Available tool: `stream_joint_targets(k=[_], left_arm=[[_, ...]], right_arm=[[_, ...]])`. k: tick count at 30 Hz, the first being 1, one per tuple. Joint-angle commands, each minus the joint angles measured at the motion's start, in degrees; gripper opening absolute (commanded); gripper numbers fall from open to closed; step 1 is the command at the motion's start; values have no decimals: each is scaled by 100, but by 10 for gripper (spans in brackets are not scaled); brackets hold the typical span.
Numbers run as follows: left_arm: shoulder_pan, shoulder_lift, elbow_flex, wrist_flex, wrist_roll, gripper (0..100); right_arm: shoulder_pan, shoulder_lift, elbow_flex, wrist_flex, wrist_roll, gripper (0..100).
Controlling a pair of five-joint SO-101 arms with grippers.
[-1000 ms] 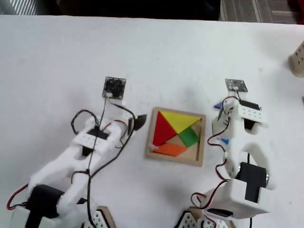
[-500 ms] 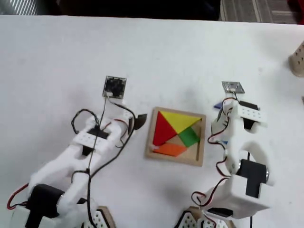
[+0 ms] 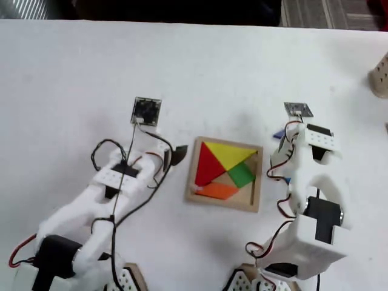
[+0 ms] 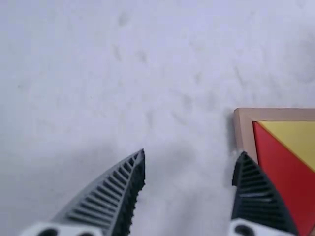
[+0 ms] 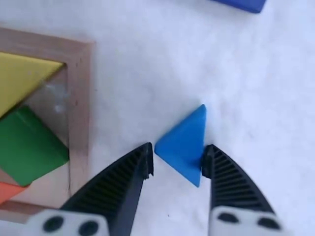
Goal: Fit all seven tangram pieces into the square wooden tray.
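The square wooden tray (image 3: 259, 177) lies on the white table (image 3: 194, 66) btwn the two arms. Inside it are four pcs: a big red triangle (image 3: 208, 165) on the side toward the left arm, a big yellow triangle (image 3: 230, 153) along the far edge, a green square (image 3: 241, 175) touching the yellow pc's near side, and an orange piece (image 3: 217, 191) along the near edge. Bare wood shows in the middle and along the side toward the right arm. The left gripper (image 4: 191, 162) hangs low over bare table just beside the tray's far corner on its side. Its jaws are spread wide w/ nothing btwn them, and one fingertip (image 4: 243, 169) overlaps the tray rim in the wrist view. The right gripper (image 5: 177, 160) is down at the table just outside the tray's opposite side. Its jaws are apart and straddle a small blue triangle (image 5: 183, 145) that lies flat on the table. One finger (image 5: 219, 182) sits against the triangle's edge; the other is just beside its corner. A second, darker blue piece (image 5: 241, 4) lies on the table farther out, apart from the triangle and cut off by the picture's edge. In the high view, a tan holed object (image 3: 381, 76) stands at the table's right edge, well apart from tray and arms.
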Motion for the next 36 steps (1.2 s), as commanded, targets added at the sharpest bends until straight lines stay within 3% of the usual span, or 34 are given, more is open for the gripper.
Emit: stream_joint_targets(k=[1,6,11,36], left_arm=[[13,-31,-281,-88,0,290],[13,-31,-281,-88,0,290],[13,-31,-281,-88,0,290],[4,-31,-281,-88,0,290]], right_arm=[[101,-40,-176,-136,-220,170],[180,-13,-176,-163,-264,163],[189,-4,-176,-154,-273,80],[312,-48,-167,-145,-290,30]])
